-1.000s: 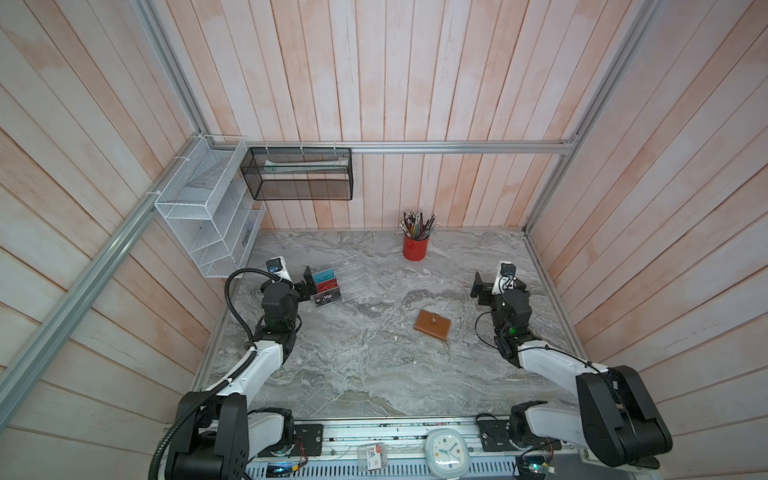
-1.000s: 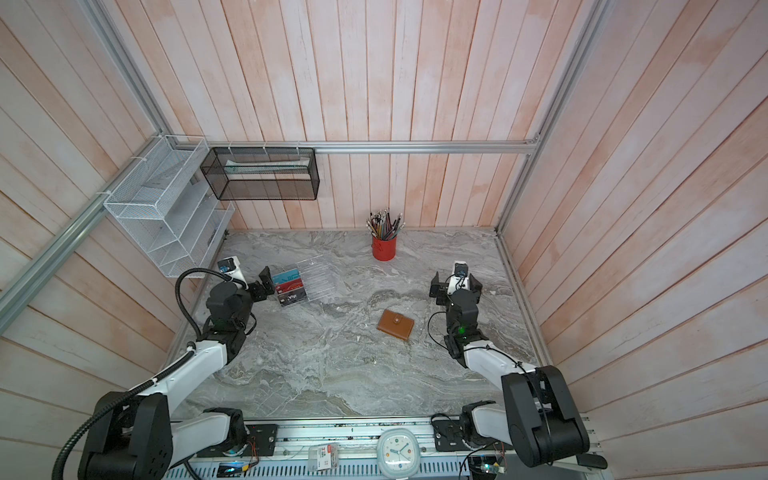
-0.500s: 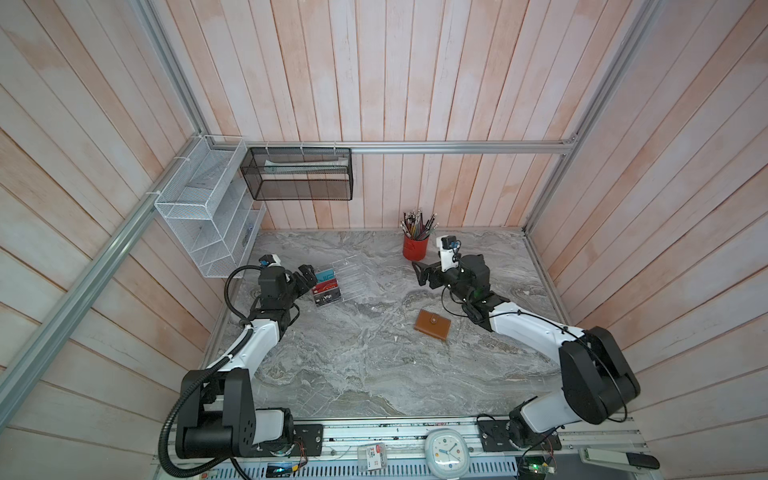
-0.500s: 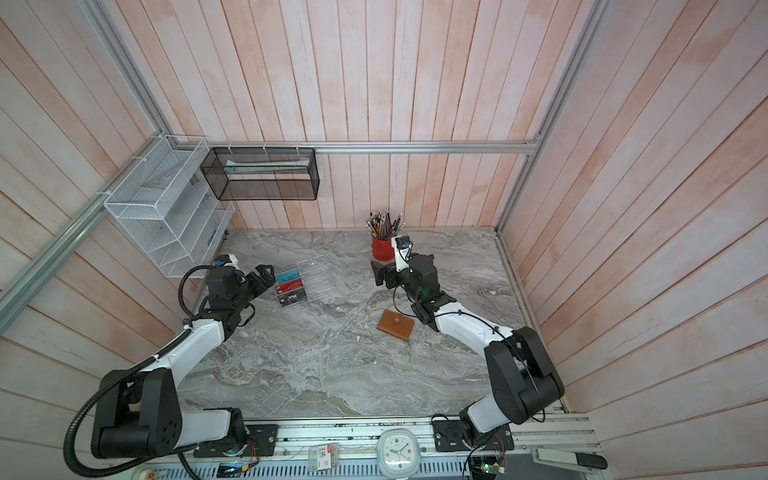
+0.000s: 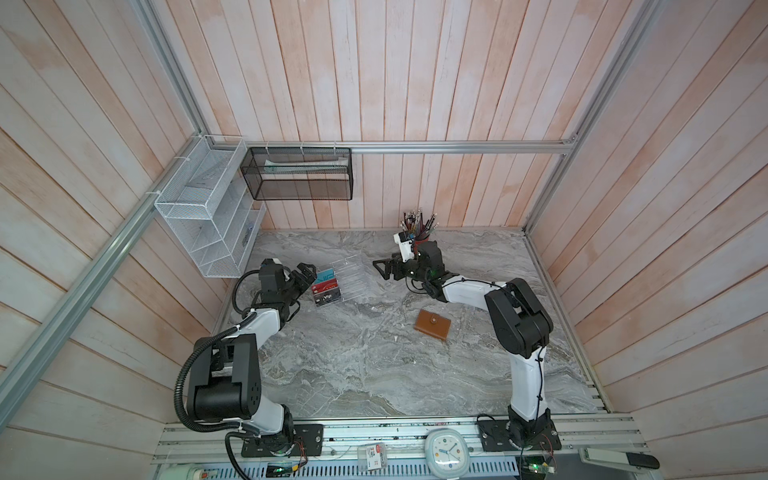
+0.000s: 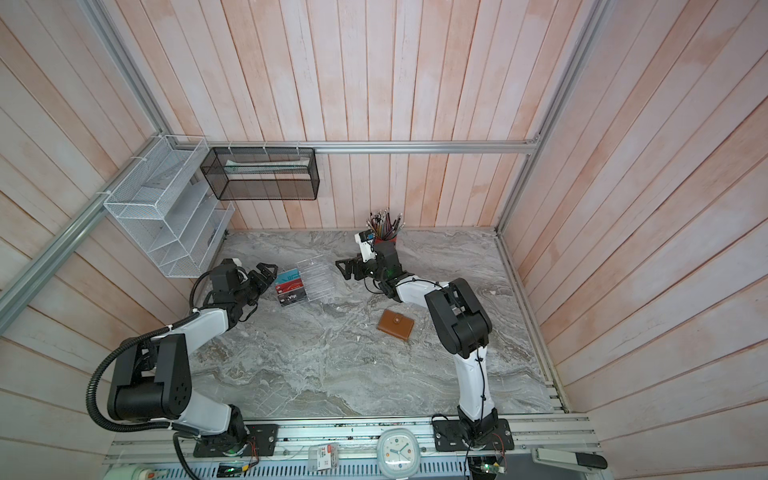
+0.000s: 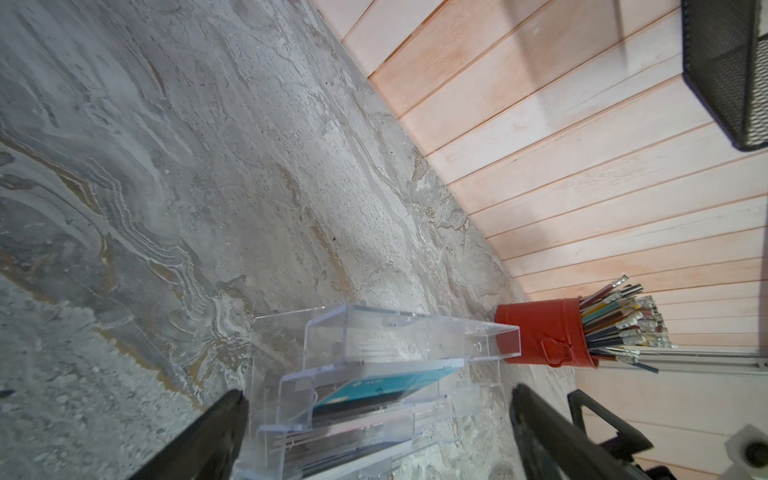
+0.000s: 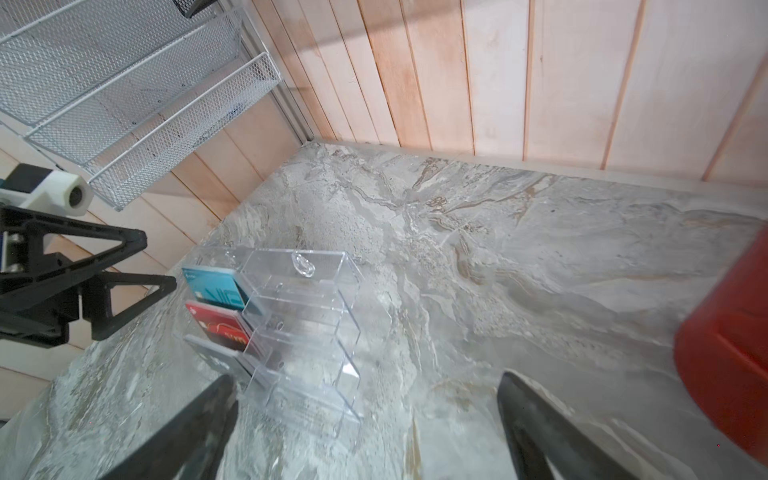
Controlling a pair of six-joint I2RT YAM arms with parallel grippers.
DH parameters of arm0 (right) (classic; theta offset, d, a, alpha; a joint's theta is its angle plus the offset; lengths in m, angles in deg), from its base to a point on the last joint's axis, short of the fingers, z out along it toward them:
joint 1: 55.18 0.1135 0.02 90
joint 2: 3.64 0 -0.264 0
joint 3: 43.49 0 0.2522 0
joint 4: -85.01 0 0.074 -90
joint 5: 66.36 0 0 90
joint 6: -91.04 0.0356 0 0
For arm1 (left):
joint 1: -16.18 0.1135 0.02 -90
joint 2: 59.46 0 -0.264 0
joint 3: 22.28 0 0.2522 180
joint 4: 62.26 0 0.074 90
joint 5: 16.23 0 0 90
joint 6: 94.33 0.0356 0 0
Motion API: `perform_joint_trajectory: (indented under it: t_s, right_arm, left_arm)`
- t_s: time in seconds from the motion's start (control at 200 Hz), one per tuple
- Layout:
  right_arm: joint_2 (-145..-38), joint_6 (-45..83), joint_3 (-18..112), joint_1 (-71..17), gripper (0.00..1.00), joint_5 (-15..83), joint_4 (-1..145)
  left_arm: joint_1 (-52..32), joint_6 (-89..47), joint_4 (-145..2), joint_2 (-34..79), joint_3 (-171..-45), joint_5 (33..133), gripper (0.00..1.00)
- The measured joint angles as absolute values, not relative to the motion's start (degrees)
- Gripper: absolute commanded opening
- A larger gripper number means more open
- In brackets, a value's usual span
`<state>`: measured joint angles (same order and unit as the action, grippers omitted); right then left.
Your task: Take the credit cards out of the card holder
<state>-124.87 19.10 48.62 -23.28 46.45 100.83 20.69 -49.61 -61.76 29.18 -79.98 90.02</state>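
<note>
A tan-brown leather wallet with its snap strap fastened lies flat on the marble table right of centre. The credit cards are visible. In both top views my left gripper (image 5: pixel 306 274) (image 6: pixel 266 272) is open at the left end of the card holder, a clear acrylic rack (image 5: pixel 347 277) (image 6: pixel 318 277). My right gripper (image 5: pixel 381 268) (image 6: pixel 344 268) is open just right of that rack, behind and left of the wallet. The left wrist view has the rack (image 7: pixel 374 345) between my open left gripper's (image 7: pixel 376 398) jaws. Nothing sits between my right gripper's (image 8: pixel 365 380) jaws.
Teal, red and black Vip cards (image 5: pixel 326 287) (image 8: pixel 216 316) stand in the rack's left slots. A red pencil cup (image 6: pixel 388 239) (image 7: pixel 540 332) (image 8: pixel 723 353) sits close behind the right wrist. White wire shelves (image 5: pixel 208 216) and a black mesh basket (image 5: pixel 299 174) hang on the walls.
The right arm has swung from the table's right edge to the back middle, beside the acrylic rack. The left gripper has come down at the rack's left end. Both stayed open.
</note>
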Motion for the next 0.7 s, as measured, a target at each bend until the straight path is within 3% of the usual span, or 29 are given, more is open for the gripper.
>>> perform_joint_trajectory:
  t_s: [0.335, 0.7]
  right_arm:
    - [-134.66, 23.74, 58.02, -21.16, 0.98, 51.96, 101.81]
    - [-137.9, 27.28, 58.93, -18.85, 0.98, 55.04, 104.76]
  left_arm:
    - [21.0, -52.12, -56.49, 34.91, -81.16, 94.52, 1.0]
    - [20.87, -54.33, -51.72, 35.89, -80.31, 97.3, 1.0]
